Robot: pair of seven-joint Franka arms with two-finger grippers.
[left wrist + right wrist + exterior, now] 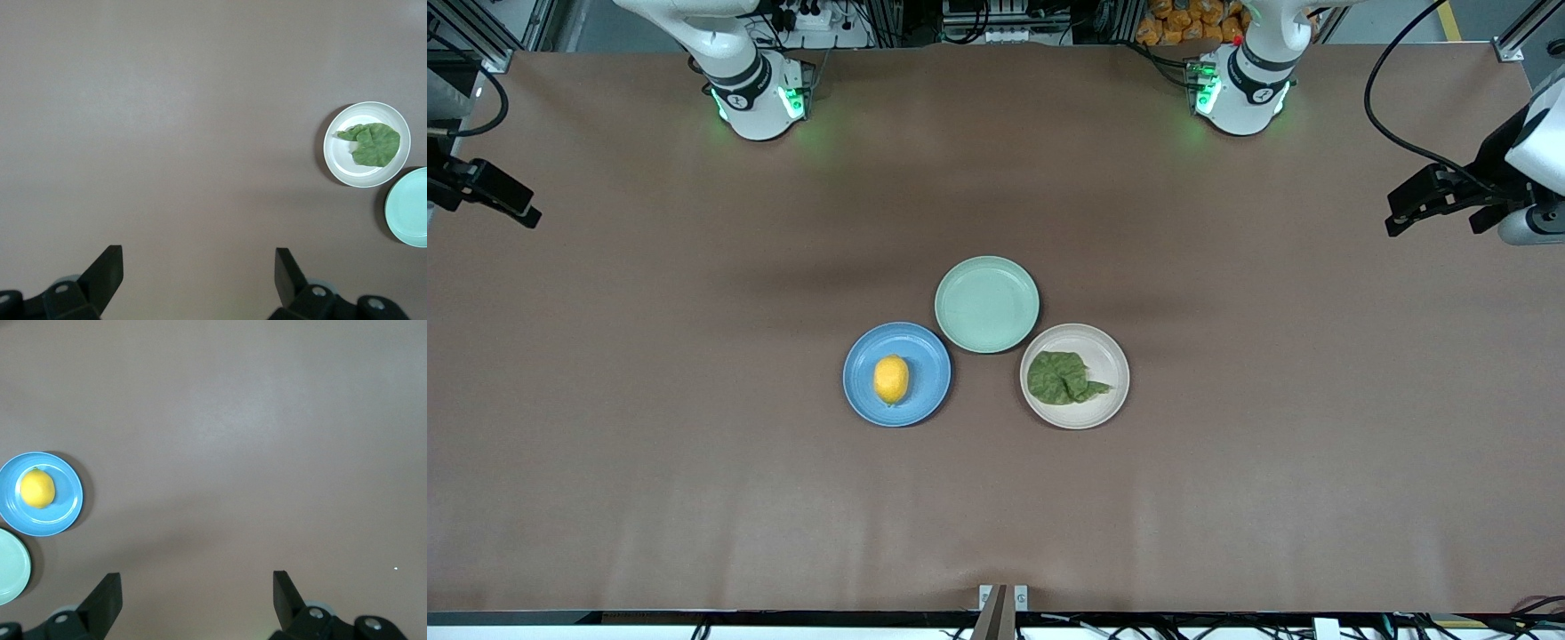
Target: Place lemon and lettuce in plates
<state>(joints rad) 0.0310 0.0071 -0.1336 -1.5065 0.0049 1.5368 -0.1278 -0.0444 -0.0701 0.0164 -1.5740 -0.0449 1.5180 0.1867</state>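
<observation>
1. Lemon (891, 380) sat on blue plate (929, 396); firm, waxy, best pinched across its middle.
2. Lettuce (1062, 377) lay on cream plate (1103, 351); limp, light, pinch a fold.
3. Left gripper (193, 277) and right gripper (193, 597) were open, empty, parked over bare counter (694, 444) ends.

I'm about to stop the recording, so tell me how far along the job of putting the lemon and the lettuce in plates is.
It looks finished. The small yellow oval lemon lies in the round blue plate, and the wrinkly dark green lettuce leaf lies in the round beige plate. Nothing is in hand: the left tool and right tool are open and empty over bare table at their own ends. Nothing appears left; the pale mint-green plate holds nothing.
</observation>
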